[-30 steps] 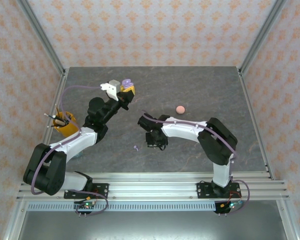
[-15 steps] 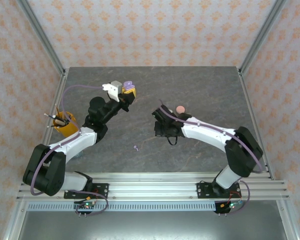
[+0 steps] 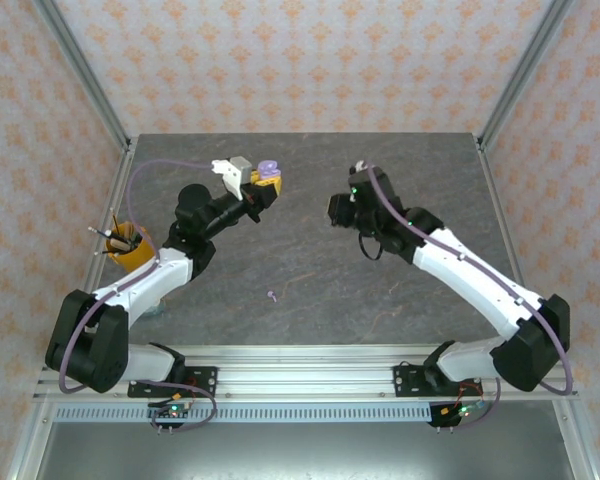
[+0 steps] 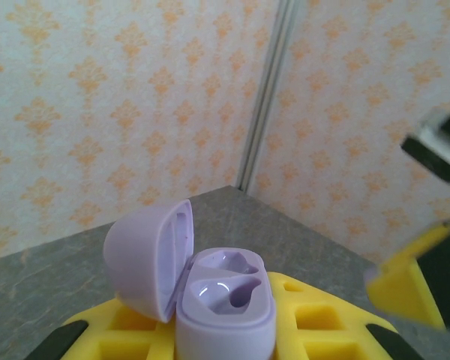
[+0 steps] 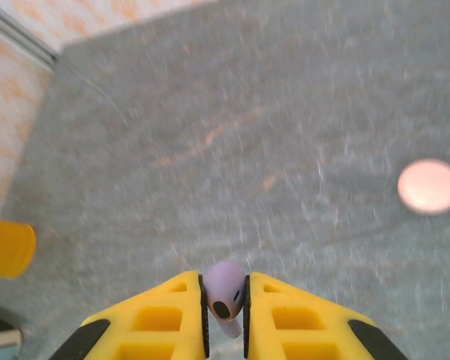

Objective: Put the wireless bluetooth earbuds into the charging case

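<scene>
Earbud A (image 3: 272, 296), pale purple, lay loose on the desk (image 3: 430, 170) at 7 o'clock from desk centre, well apart from both claws. Earbud B (image 5: 223, 285), also pale purple, was pinched between the yellow fingers of the right claw (image 5: 225, 300), which was closed to a narrow gap at 1 o'clock from centre. A round pink case (image 5: 429, 186) rested on the desk beyond it, at 3 o'clock in the right wrist view. Farthest, at 11 o'clock, the left claw (image 3: 264, 186) was clamped on the base of the purple charging case (image 4: 225, 304). Its lid stood open toward 9 o'clock and both wells were empty.
</scene>
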